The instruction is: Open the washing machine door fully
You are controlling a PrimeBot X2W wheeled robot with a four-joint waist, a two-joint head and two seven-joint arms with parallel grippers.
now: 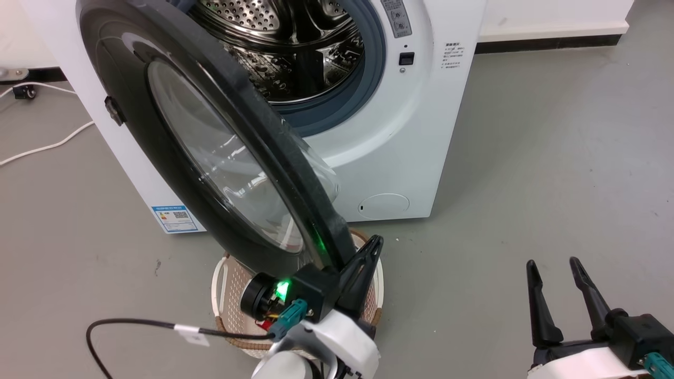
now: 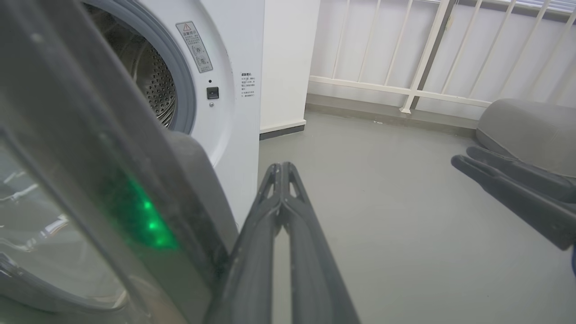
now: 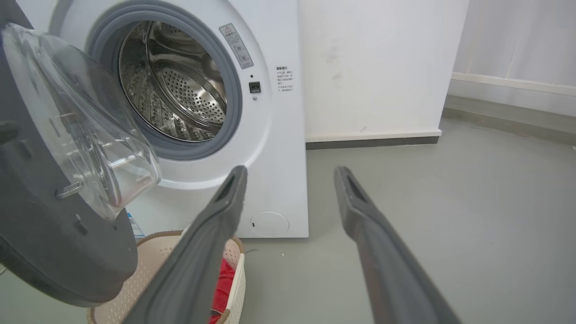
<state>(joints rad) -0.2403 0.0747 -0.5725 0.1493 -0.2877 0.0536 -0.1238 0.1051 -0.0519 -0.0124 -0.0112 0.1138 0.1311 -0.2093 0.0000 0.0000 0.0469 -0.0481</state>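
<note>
The washing machine door (image 1: pixel 174 142) is a big glossy black disc with a clear bulging window. It stands swung out from the white machine (image 1: pixel 421 131), its free edge towards me. My left gripper (image 1: pixel 374 243) is shut, holds nothing, and lies against the inner side of that lower edge. In the left wrist view the shut fingers (image 2: pixel 281 168) sit just right of the door (image 2: pixel 90 180). My right gripper (image 1: pixel 553 263) is open and hangs apart at the lower right. The right wrist view shows its spread fingers (image 3: pixel 290 171), the door (image 3: pixel 49 234) and the steel drum (image 3: pixel 180 99).
A woven laundry basket (image 1: pixel 224 279) with a red cloth (image 3: pixel 222 288) stands on the floor under the door. White cables (image 1: pixel 47 145) lie at the left, and a black cable (image 1: pixel 131 322) runs to my left arm. A white railing (image 2: pixel 405 90) and grey floor (image 1: pixel 553 158) lie to the right.
</note>
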